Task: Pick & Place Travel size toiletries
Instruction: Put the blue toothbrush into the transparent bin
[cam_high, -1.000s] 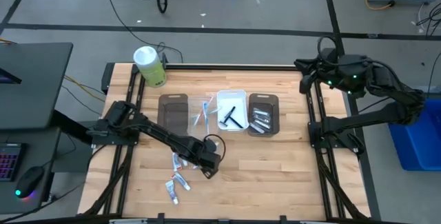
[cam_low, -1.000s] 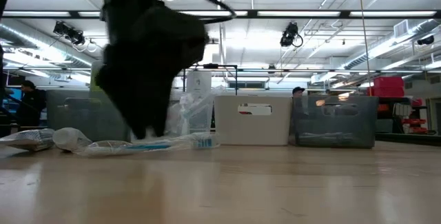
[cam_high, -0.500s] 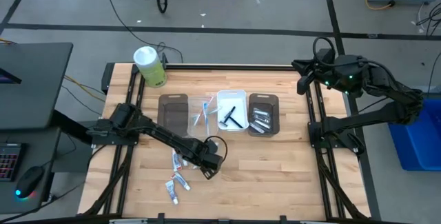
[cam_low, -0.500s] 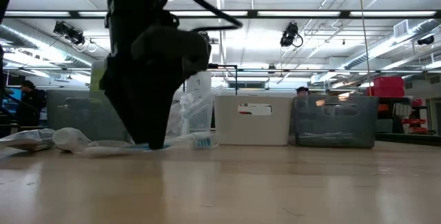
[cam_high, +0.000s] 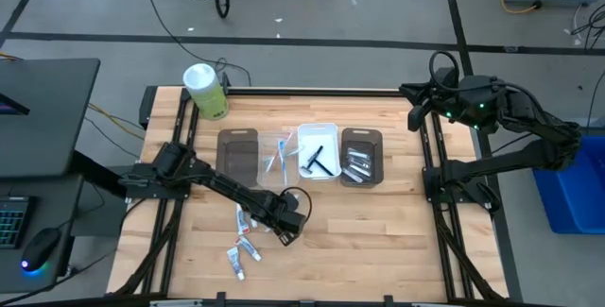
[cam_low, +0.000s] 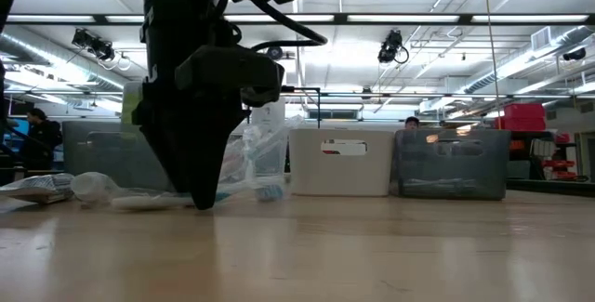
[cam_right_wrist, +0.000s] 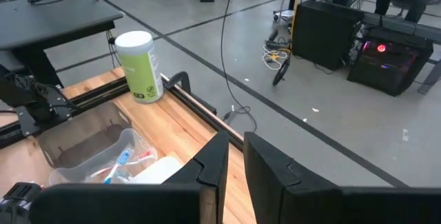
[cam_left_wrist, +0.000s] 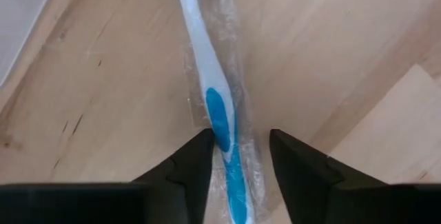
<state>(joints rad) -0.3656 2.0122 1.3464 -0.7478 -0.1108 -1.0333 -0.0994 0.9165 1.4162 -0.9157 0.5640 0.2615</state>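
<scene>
A blue-and-white toothbrush (cam_left_wrist: 219, 117) in a clear wrapper lies flat on the wooden table, in its near middle. My left gripper (cam_left_wrist: 240, 141) points down over it, open, one finger on each side of the handle. In the low view its tips (cam_low: 203, 200) reach the tabletop beside the toothbrush (cam_low: 256, 191). Three toothpaste tubes (cam_high: 244, 220) (cam_high: 249, 246) (cam_high: 234, 262) lie to its left. My right gripper (cam_right_wrist: 236, 140) hangs high over the far right corner (cam_high: 416, 104), a narrow gap between its fingers, nothing in it. My left gripper comes from above with its fingers across the toothbrush's handle, at the blue grip part (cam_left_wrist: 222, 131). One finger (cam_left_wrist: 200, 158) shows right at the wrapper's edge and the other (cam_left_wrist: 286, 158) a little off it. Whether either touches, I cannot tell.
Across the far middle stand a dark tray (cam_high: 238, 154), a clear tray with toothbrushes (cam_high: 277, 156), a white tray with black razors (cam_high: 318, 151) and a dark tray with silvery tubes (cam_high: 360, 159). A green-white canister (cam_high: 205, 90) stands at the far left corner.
My left gripper has sunk the last bit, from just above the toothbrush down to the tabletop, and its tips now stand around the handle. The toothbrush still lies flat on the table.
</scene>
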